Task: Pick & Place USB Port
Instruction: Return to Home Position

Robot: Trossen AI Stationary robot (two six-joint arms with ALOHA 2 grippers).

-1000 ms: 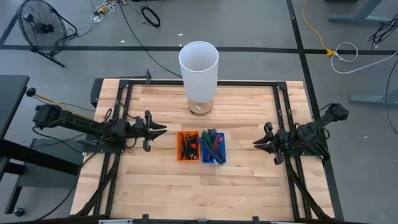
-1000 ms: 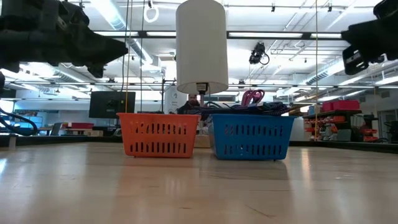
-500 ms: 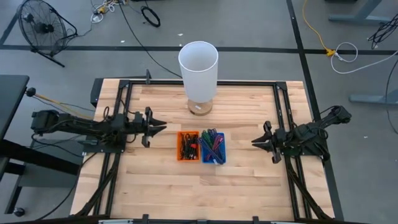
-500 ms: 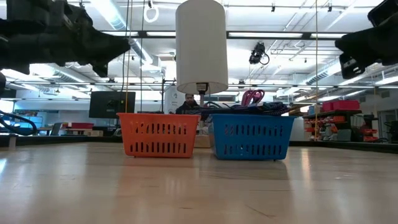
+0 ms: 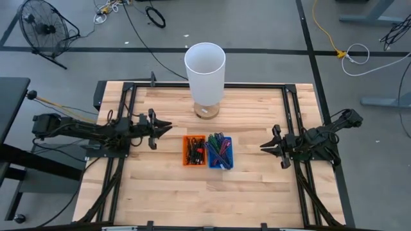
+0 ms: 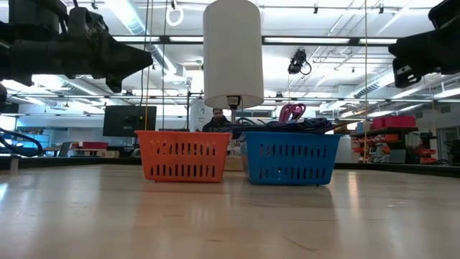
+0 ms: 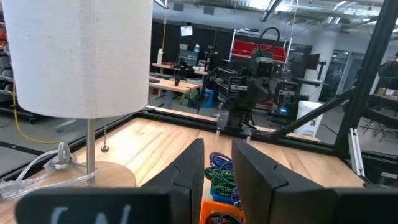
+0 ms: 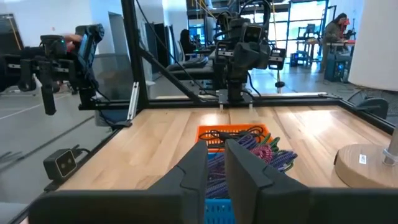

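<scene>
1. The left gripper (image 5: 166, 127) hangs over the left part of the worktop (image 5: 160, 199), pointing toward its middle. Its fingers (image 7: 189, 177) stand slightly apart, with only a narrow gap between them and nothing in it.
2. The right gripper (image 5: 263, 147) mirrors it over the right part of the worktop. Its fingers (image 8: 249, 174) are likewise a little apart and pinch nothing.
3. The USB cables (image 5: 220, 149), a tangle of purple, blue and green, lie heaped in the blue bin (image 6: 287, 155) near the middle of the worktop. They rise just above its rim in the low view.
4. The orange bin (image 6: 183, 155) stands right beside the blue one, on the side toward the left edge, and holds darker cables. A white lamp (image 5: 205, 64) stands behind both, by the middle of the far edge.
5. The bins sit between the two grippers, on the line each one points along. Their long sides run from the far edge toward the near edge, across that line. The right arm is on the blue bin's side and the left arm on the orange bin's side. In the low view both grippers are well above the rims.
6. No cable seems to lie loose on the bare wood, though a thin one could escape the high view. Sorting looks finished, so all that seems left is for both arms to settle at rest, away from the bins.
</scene>
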